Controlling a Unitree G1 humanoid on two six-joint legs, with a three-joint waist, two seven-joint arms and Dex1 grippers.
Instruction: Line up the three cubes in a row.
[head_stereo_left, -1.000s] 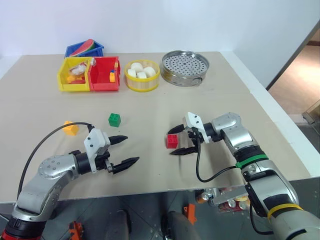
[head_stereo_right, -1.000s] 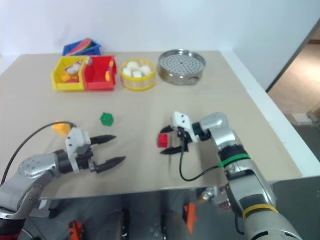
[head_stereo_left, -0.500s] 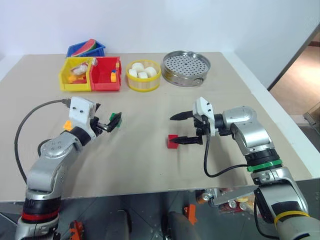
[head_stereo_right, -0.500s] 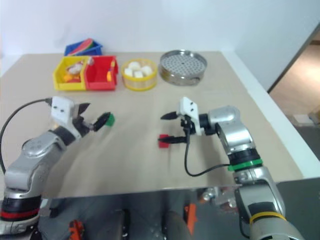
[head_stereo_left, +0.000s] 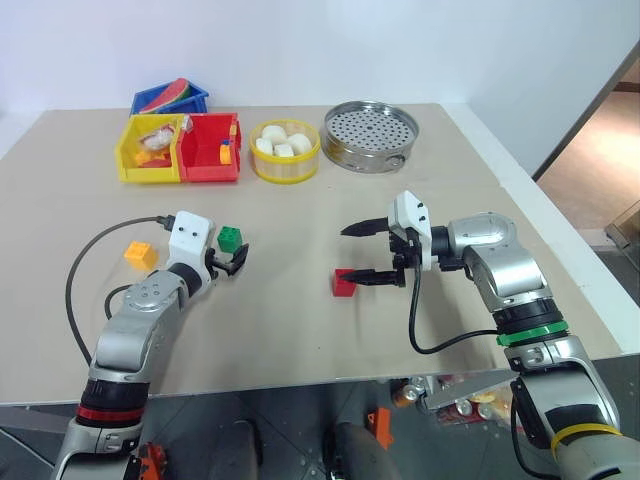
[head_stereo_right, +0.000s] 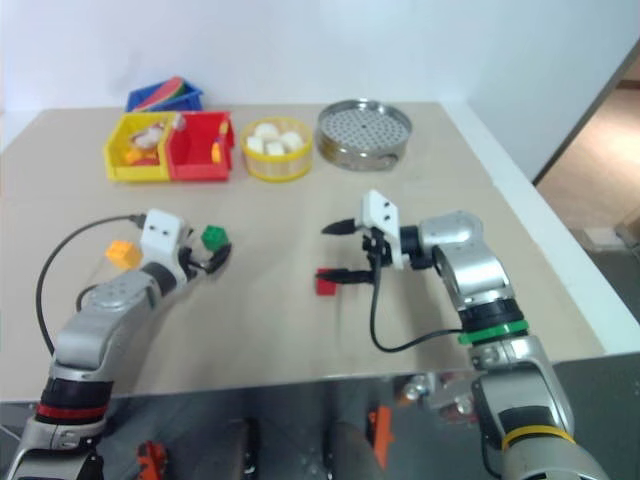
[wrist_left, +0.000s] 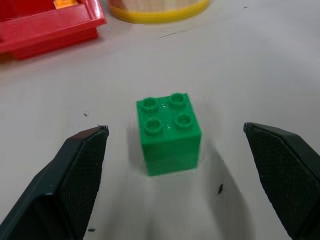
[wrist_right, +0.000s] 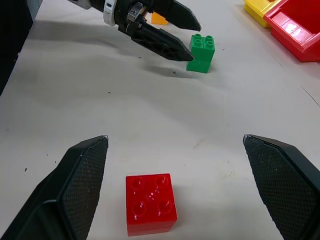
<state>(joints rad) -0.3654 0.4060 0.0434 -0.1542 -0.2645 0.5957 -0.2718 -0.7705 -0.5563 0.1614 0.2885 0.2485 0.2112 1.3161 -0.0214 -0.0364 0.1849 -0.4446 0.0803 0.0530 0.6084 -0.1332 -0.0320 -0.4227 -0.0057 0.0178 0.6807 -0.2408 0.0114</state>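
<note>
You had none of the three cubes in a row yet at this moment. The red cube (head_stereo_left: 344, 283) sat a little right of the middle of the head view, the green cube (head_stereo_left: 229, 238) left of centre and slightly higher in the frame, and the orange-yellow cube (head_stereo_left: 139, 255) further left again, near the left arm's cable. All three rested on the tabletop (head_stereo_left: 300, 330), well apart from one another and not on one line.

Your left end effector (wrist_left: 175, 145) was spread wide, with the green cube standing upright between its fingers (wrist_left: 82, 165) and a gap on each side, so nothing was pinched. In the head view it sat just below and beside the green cube. Your right end effector (head_stereo_left: 370, 253) was also spread wide and held nothing; the red cube lay on the tabletop at the tip of its lower finger (head_stereo_left: 380, 279), and whether that tip touched the cube I could not tell. In the right wrist view the red cube showed low between the fingers, free of both.

My reading is that the red cube may already mark one spot of the row, and that you were about to close on the green cube. Left to do, as I judge it: grasp the green cube, set it beside the red one, then bring the orange-yellow cube over to complete the line.
</note>
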